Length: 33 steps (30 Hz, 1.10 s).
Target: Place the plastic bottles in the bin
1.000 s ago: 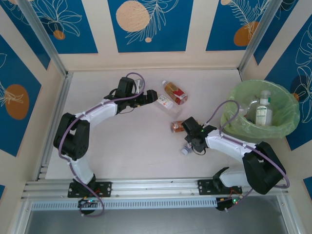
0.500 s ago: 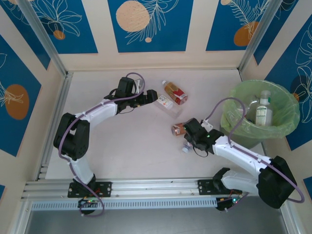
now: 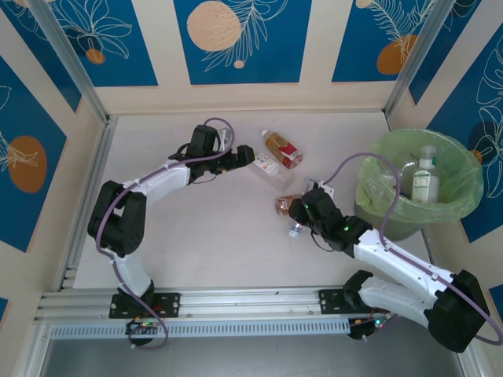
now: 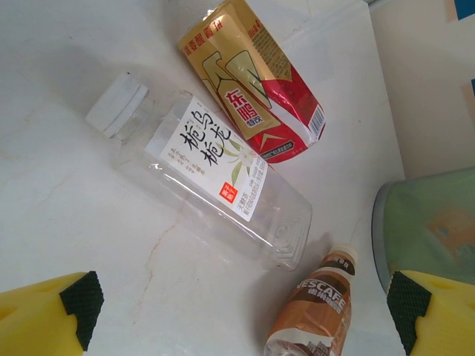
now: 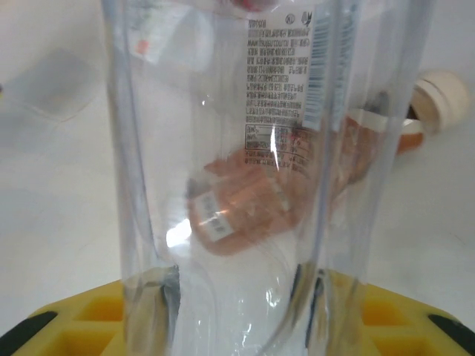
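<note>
My left gripper [image 3: 248, 155] stands open at the cap end of a clear bottle with a white label [image 3: 267, 165] [image 4: 215, 178], its yellow fingertips [image 4: 44, 319] wide apart and not touching it. A bottle with a red and gold label [image 3: 281, 149] [image 4: 252, 81] lies just beyond it. My right gripper [image 3: 303, 214] [image 5: 237, 297] is shut on a clear plastic bottle [image 5: 252, 111], whose cap [image 3: 294, 231] points toward the near edge. A brown-labelled coffee bottle [image 3: 285, 204] [image 4: 315, 311] lies right beside it. The green-lined bin [image 3: 464, 177] [image 4: 427, 222] holds a few bottles [image 3: 425, 181].
Blue patterned walls close in the table on the left, far and right sides. An aluminium rail [image 3: 251, 300] runs along the near edge by the arm bases. The bin stands against the right wall.
My right arm has stretched away from its base, carrying the clear bottle a little farther up the table, beside the brown bottle. The left arm has not moved.
</note>
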{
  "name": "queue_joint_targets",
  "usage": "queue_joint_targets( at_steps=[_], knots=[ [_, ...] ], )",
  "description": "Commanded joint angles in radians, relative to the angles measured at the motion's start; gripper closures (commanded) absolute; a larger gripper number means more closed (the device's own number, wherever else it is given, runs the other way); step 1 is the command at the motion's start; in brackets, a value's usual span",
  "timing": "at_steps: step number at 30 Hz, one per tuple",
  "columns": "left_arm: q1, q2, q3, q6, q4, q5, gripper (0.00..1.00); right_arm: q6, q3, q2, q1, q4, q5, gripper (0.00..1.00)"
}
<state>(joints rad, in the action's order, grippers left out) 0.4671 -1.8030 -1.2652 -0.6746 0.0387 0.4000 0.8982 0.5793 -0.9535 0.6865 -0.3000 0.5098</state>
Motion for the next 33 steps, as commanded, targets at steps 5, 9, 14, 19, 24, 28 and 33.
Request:
queue_joint_targets(
  at_steps=[5, 9, 14, 19, 24, 28, 33],
  knots=[
    [0.007, -0.018, -0.017, -0.019, -0.025, 0.037, 0.0, -0.125, 0.018, 0.013, -0.009, 0.128, -0.047, 0.67],
    [0.008, -0.018, -0.019, -0.022, -0.025, 0.045, 0.0, -0.192, 0.058, 0.014, -0.039, 0.155, -0.07, 0.68],
    [0.009, -0.019, -0.019, -0.034, -0.041, 0.053, 0.0, -0.284, 0.125, 0.007, -0.086, 0.171, -0.116, 0.68],
    [0.016, -0.022, -0.029, -0.033, -0.041, 0.059, 0.0, -0.362, 0.22, -0.012, -0.143, 0.151, -0.195, 0.67],
    [0.024, -0.029, -0.043, -0.022, -0.012, 0.042, 0.0, -0.439, 0.309, -0.049, -0.196, 0.102, -0.325, 0.66],
    [0.088, -0.016, -0.122, 0.114, 0.147, -0.094, 0.0, -0.481, 0.393, -0.068, -0.217, 0.02, -0.32, 0.66],
    [0.116, -0.007, -0.132, 0.142, 0.152, -0.129, 0.0, -0.497, 0.5, -0.064, -0.258, -0.088, -0.315, 0.67]
  ],
)
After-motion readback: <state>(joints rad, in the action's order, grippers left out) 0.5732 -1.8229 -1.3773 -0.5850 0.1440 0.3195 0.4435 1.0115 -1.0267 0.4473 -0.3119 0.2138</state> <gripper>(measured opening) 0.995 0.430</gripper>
